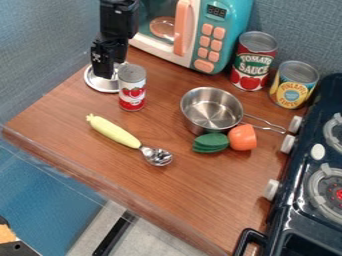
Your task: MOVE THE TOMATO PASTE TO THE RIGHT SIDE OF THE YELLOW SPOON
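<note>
On brown wooden counter (220, 192), black stove (288, 220), blue walls (40, 45)

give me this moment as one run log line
gripper: close by tomato paste can | can: upright, beyond yellow spoon | steel pan: right of can | move to spoon's right: not done

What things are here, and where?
Small can: 1, red-and-white, left of pot
Spoon: 1, yellow and silver, front left
Pot: 1, silver, centre
Lid: 1, silver, behind small can
Big red can: 1, red, back right
Yellow can: 1, yellow, back right
Green piece: 1, green, before pot
Orange piece: 1, orange, before pot
Microwave: 1, teal, back
Stove: 1, black, right
Counter: 1, brown, middle
Walls: 2, blue, left and back
Unclear object: 1, dark and tan, bottom-left corner
Robot arm: 1, black, top left
</note>
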Tool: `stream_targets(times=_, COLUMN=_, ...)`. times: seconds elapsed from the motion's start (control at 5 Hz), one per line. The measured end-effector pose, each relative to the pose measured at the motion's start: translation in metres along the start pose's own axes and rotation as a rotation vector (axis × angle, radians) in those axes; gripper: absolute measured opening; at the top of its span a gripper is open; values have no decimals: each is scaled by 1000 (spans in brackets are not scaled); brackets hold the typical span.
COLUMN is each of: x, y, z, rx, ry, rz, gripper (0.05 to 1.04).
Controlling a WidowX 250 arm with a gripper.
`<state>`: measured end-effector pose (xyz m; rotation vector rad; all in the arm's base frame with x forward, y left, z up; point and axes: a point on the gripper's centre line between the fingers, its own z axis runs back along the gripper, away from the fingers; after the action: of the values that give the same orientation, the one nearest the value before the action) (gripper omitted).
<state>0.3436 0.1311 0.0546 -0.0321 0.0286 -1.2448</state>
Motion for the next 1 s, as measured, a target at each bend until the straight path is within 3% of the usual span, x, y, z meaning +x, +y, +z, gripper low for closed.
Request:
stream_targets(times=0.2, x=7, y=-2, z=-11, rx=-69, ry=-15, rz=1, gripper=999)
stream_targets(times=0.6, x=17, y=4, z=-13, rx=-26, ry=-55, rz=-4, gripper=999)
stream_targets(times=0.8, x=22, y=1, z=-21, rx=-23, ry=-67, rz=-11, gripper=948)
stream_targets(times=1.0, x=27, y=0, z=-23, rx=-7, ry=-80, rz=-19, gripper=827)
